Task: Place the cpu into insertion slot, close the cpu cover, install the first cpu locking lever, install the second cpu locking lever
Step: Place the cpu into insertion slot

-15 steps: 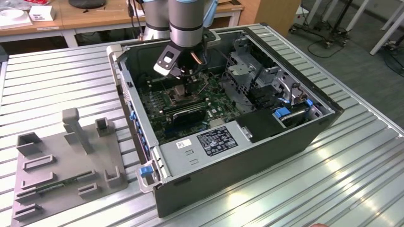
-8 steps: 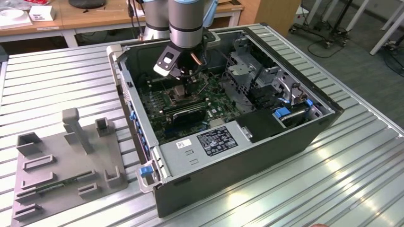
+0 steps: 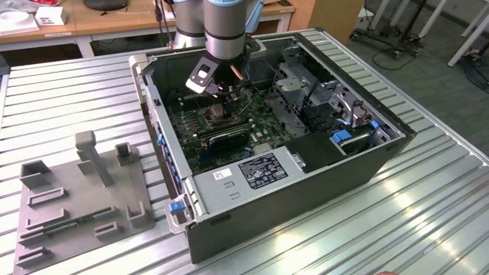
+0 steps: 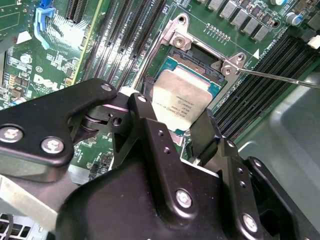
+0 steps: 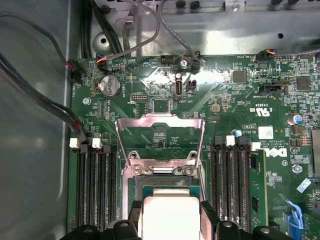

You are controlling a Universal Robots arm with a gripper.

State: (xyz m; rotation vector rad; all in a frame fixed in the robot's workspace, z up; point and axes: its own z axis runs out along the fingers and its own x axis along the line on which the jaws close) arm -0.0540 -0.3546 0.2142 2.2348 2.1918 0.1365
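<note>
My gripper (image 3: 221,94) reaches down into the open computer case over the green motherboard (image 3: 187,123). In both wrist views the cpu (image 4: 180,97) (image 5: 170,217), a silvery-beige square chip, sits between the two black fingers (image 4: 145,125), which close on its opposite edges. It lies low over the insertion slot (image 4: 197,62) (image 5: 167,186), whose dark centre shows past the chip's far edge. The cpu cover (image 5: 159,120), a thin silver frame, stands swung open beyond the slot. A thin metal lever rod (image 4: 280,79) sticks out sideways from the socket corner.
Long black memory slots (image 5: 95,185) (image 5: 230,180) flank the socket on both sides. Cables (image 5: 40,100) run along the case wall. The case's power supply (image 3: 244,177) and drive cage (image 3: 306,91) ring the board. A grey fixture tray (image 3: 77,200) lies on the slatted table at the exterior view's left.
</note>
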